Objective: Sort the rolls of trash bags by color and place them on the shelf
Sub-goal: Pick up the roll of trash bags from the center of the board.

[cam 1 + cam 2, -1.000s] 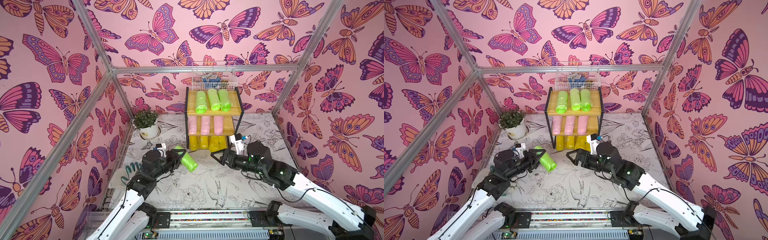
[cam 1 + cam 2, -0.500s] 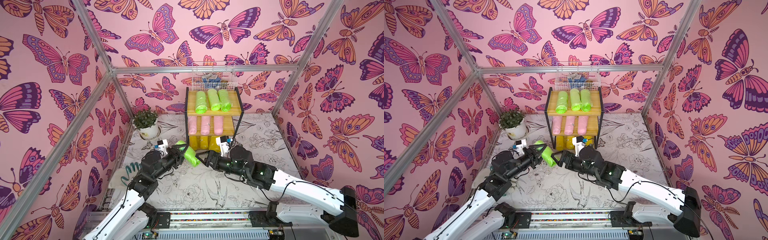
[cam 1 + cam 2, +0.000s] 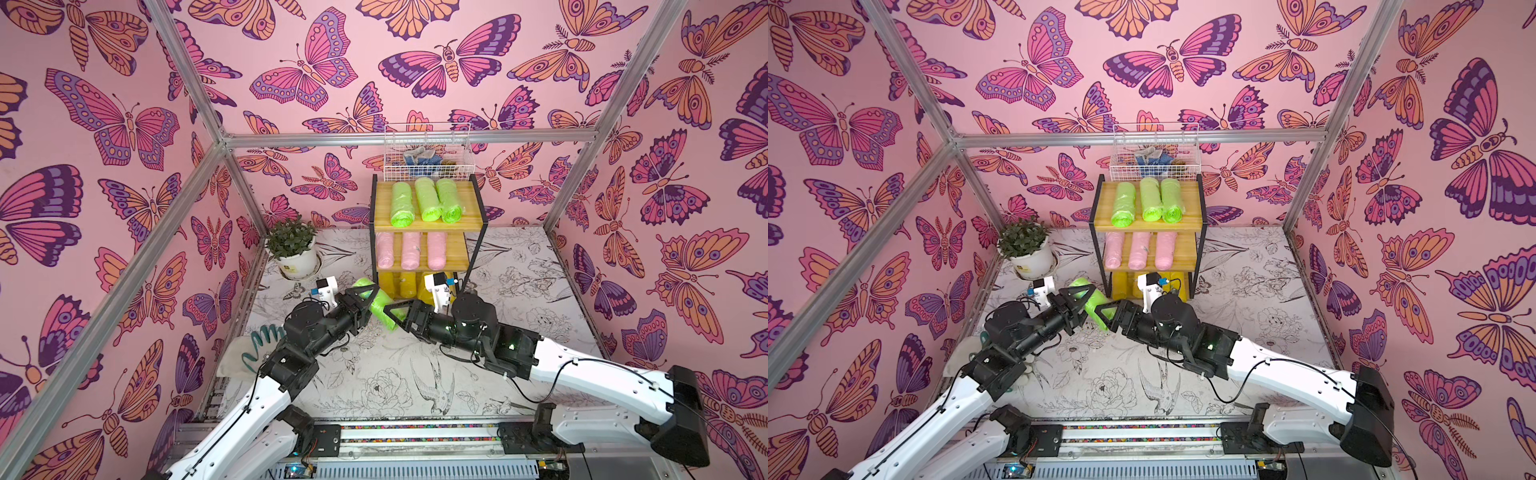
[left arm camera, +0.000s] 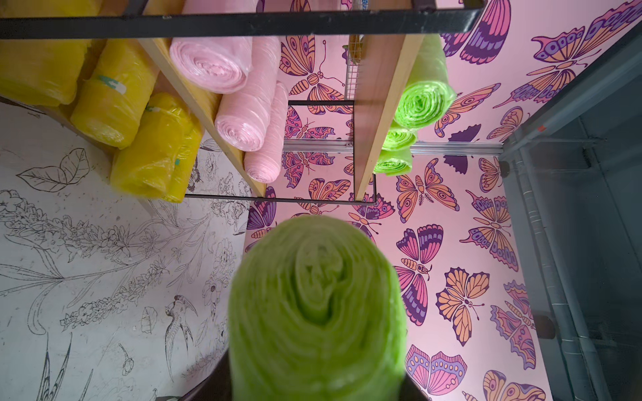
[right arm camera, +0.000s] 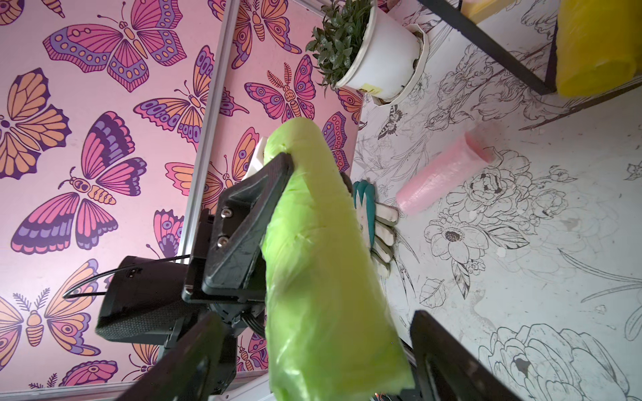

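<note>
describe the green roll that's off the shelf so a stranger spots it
Find the wooden shelf at the back wall and look just before its foot. There the left claw clamps a tilted lime green roll, the right claw open around it. The other three green rolls lie on the top board.

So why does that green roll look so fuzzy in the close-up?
Left wrist view: the held green roll sits right at the lens, out of focus, while the shelf behind is sharp. Right wrist view: the same roll is crisp mid-length, soft at its near end. Both top views: evenly lit, sharp.
</note>
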Robot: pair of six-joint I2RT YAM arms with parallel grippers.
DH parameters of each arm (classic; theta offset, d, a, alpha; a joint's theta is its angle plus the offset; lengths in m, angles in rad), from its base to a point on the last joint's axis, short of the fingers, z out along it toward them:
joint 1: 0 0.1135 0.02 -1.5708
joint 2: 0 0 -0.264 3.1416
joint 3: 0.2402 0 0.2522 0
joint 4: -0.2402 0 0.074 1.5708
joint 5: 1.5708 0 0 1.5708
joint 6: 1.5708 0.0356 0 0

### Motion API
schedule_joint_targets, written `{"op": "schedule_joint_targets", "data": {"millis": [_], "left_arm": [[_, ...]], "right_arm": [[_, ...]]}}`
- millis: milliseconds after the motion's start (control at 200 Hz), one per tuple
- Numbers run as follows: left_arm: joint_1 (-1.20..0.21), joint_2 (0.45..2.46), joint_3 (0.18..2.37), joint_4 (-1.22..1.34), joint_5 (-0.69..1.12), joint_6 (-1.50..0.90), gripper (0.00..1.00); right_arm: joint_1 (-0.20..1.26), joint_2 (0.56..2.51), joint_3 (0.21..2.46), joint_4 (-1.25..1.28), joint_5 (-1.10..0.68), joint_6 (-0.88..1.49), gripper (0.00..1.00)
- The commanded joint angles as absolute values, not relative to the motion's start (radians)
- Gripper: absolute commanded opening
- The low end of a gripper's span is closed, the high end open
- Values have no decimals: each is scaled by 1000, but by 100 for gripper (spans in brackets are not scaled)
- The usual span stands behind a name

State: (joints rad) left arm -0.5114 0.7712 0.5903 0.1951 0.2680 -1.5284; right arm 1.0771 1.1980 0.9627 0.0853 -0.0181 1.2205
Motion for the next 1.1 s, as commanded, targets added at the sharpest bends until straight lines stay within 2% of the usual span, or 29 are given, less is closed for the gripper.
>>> {"op": "schedule_joint_targets", "data": {"millis": [0,285,436,656,891,976,1042,1067,1097], "left_arm": [[-518,770,620,268,262,-1532,0],[-526,780,620,278,258,-1537,0],[-526,792,625,285,261,-1539,0],[-528,804,626,290,275,-1541,0],[-529,810,619,288,295,-1543,0],[-531,827,624,288,318,-1543,0],[-532,848,631,285,345,-1538,0],[-532,858,638,278,361,-1532,8],[-532,871,650,259,381,-1522,24]], "right_arm": [[1086,1204,957,114,1,1229,84],[1088,1242,971,157,-25,1241,65],[1091,1253,969,162,-26,1244,59],[1091,1251,979,141,-8,1226,37],[1089,1224,1001,62,49,1165,34],[1089,1215,996,53,73,1147,26],[1088,1205,1002,29,84,1117,16],[1088,1198,1008,14,87,1095,12],[1088,1189,1019,-7,93,1063,8]]}}
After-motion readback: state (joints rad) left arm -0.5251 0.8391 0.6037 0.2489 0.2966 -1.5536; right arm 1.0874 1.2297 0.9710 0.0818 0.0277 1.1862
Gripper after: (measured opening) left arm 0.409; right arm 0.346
